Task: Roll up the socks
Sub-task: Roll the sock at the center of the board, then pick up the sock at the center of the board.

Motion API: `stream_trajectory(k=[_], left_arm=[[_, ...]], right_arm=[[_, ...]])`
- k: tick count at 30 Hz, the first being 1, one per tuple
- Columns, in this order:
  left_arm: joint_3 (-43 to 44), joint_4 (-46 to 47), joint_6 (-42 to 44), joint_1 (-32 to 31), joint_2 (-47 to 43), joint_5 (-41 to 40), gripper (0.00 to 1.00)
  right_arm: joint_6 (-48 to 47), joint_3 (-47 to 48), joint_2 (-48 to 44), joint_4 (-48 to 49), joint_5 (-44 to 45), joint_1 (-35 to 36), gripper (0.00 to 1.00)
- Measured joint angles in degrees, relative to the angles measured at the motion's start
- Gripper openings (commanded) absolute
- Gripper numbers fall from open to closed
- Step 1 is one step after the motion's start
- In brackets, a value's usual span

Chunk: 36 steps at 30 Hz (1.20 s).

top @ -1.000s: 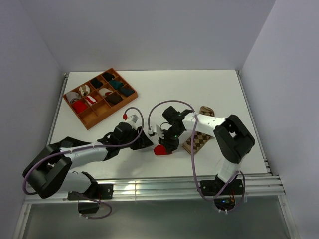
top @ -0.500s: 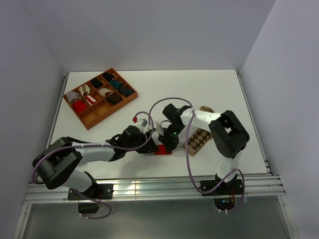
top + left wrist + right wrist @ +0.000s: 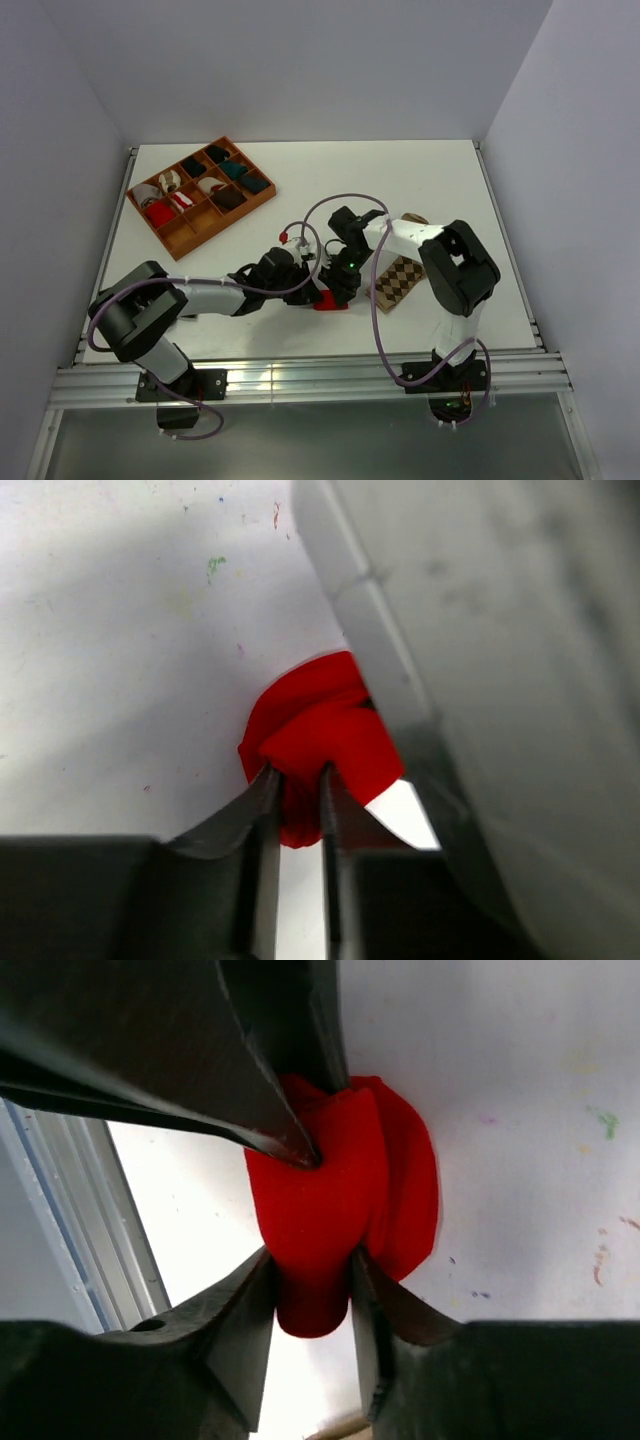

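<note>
The red sock [image 3: 328, 299] lies bunched on the white table near the front middle, between both grippers. My left gripper [image 3: 297, 805] is shut on a fold of the red sock [image 3: 325, 742] from the left. My right gripper [image 3: 312, 1290] is partly open around the red sock [image 3: 335, 1210] from above; the left gripper's fingers [image 3: 270, 1130] press into the same bundle. Its white patch is hidden. The argyle sock [image 3: 398, 278] lies flat just right of the right gripper [image 3: 338, 290], partly under the right arm.
A wooden divided tray [image 3: 186, 240] with several sock rolls stands at the back left. The table's front metal rail [image 3: 300, 365] runs close below the grippers. A tan object [image 3: 415, 219] lies behind the right arm.
My left gripper has moved right across the table and closed on the red sock beside the right gripper. The right gripper has stayed on the sock, shifting slightly.
</note>
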Motion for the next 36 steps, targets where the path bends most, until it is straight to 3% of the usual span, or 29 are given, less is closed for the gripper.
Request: stream_trajectory(k=[7,13,23,30,34,36], left_arm=[[3.1,-1.8,-2.3,0.2,2.9,0.7,0.01],[6.3,-3.6,-2.4,0.2,5.2,1.3,0.0],[9.0,-6.1,-2.3,0.5,6.9,2.4,0.0],[9.0,-6.1,-3.7,1.0,7.3,3.3,0.0],[9.0,-6.0,-4.3,1.2,7.4,3.6,0.0],[9.1,-6.0,-4.5,1.2,7.5,3.5,0.0]], right_arm=[[1.9,-0.2,-0.3,0.2,2.2,-0.9,0.55],[4.3,-2.0,-2.3,1.4,3.6,-2.1,0.65],[5.1,-2.6,-2.8,1.8,4.9,-3.1,0.67],[4.9,-0.3,-0.8,-0.5,4.8,-3.1,0.66],[4.3,0.6,0.2,-1.3,4.9,-3.2,0.57],[4.2,1.0,0.7,-1.6,5.1,-3.2,0.46]])
